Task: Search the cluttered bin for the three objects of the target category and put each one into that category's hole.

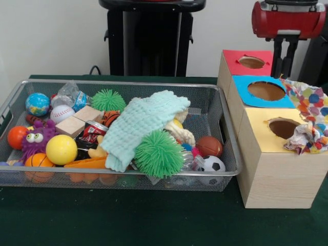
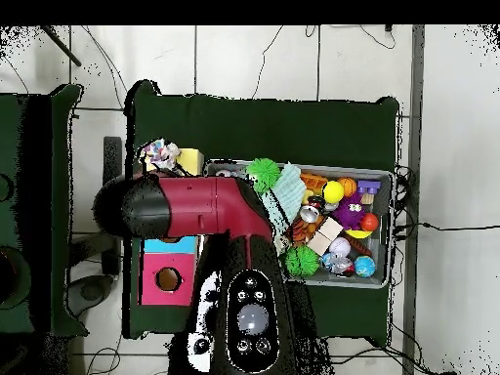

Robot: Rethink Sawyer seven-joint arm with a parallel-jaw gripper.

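Observation:
The wire mesh bin [image 1: 231,154] sits at the left, full of toys; it also shows in the overhead view [image 2: 392,227]. One patterned soft piece [image 1: 306,139] lies crumpled on the yellow top, at the right of the hole [image 1: 283,128]. The same patterned piece [image 1: 310,100] stretches up behind it, beside the blue-topped box. In the overhead view the patterned piece lies next to the yellow box [image 2: 189,160]. I pick out no patterned piece in the bin. The arm's red end [image 1: 289,19] is at the top right, and the gripper [image 1: 285,57] hangs above the boxes.
The blue-topped box [image 1: 266,91] and red-topped box [image 1: 250,62] stand behind the yellow one. In the bin lie a mint knitted cloth [image 1: 141,125], spiky green balls [image 1: 159,154], a yellow ball [image 1: 61,149], wooden blocks [image 1: 79,121] and small sports balls. The arm [image 2: 200,205] covers the boxes from overhead.

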